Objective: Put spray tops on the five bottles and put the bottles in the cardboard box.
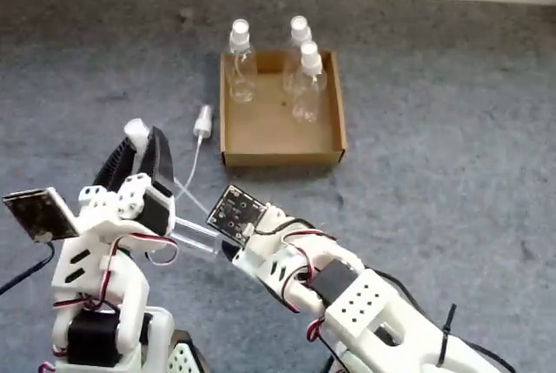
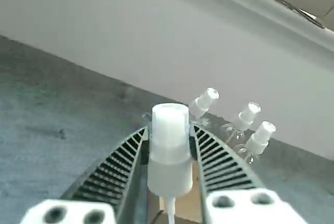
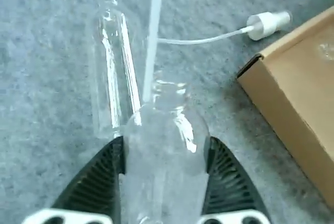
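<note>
Clamping a white spray top [image 2: 169, 148], the left gripper [image 2: 169, 131] holds its thin tube [image 3: 153, 36] at the open neck of a clear bottle [image 3: 166, 130] gripped by the right gripper [image 3: 166, 148]. Three capped bottles [image 1: 306, 90] stand in the cardboard box [image 1: 282, 157]; a bare bottle [image 3: 111, 62] lies on the carpet [image 1: 434, 86].

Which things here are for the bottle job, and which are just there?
For the job: cardboard box; three topped bottles inside; spray top in left gripper; bottle in right gripper; loose bottle; loose spray top.
Just there: grey carpet; white wall.
</note>
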Robot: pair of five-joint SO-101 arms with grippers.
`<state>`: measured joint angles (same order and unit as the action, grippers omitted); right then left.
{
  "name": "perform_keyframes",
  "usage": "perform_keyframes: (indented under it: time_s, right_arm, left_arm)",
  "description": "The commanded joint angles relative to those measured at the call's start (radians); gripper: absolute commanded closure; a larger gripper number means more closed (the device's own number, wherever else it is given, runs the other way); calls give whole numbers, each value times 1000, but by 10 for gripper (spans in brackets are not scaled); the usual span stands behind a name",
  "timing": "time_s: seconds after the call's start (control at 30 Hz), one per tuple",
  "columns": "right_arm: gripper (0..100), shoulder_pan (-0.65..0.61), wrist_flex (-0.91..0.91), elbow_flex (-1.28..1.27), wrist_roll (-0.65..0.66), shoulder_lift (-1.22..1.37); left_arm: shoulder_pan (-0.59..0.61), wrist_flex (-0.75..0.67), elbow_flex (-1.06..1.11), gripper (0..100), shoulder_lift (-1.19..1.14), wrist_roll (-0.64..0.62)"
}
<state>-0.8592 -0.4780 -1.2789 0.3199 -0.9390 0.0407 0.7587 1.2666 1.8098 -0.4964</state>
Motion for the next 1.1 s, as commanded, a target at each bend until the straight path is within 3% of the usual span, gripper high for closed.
perform_keyframes:
  time_s: [0.0,0.23,0.6,0.77,0.93,1.07]
  right_arm:
    - [995,-10,4,-4,-11,-101]
    - [995,-10,-31,-117,-11,-277]
    - [995,-10,-31,-128,-11,-283]
    - [995,-2,-31,-120,-21,-289]
    - [995,93,-31,-119,-184,-291]
    - [995,125,-27,-99,-192,-291]
  left_arm:
    - [-21,-25,-4,996,7,-8]
    - [-16,-68,-15,996,7,-8]
    - [-12,-83,-13,996,4,-12]
    - [-153,-86,79,996,4,29]
    - [-331,-84,111,996,-1,129]
    - [-363,-86,125,996,-1,161]
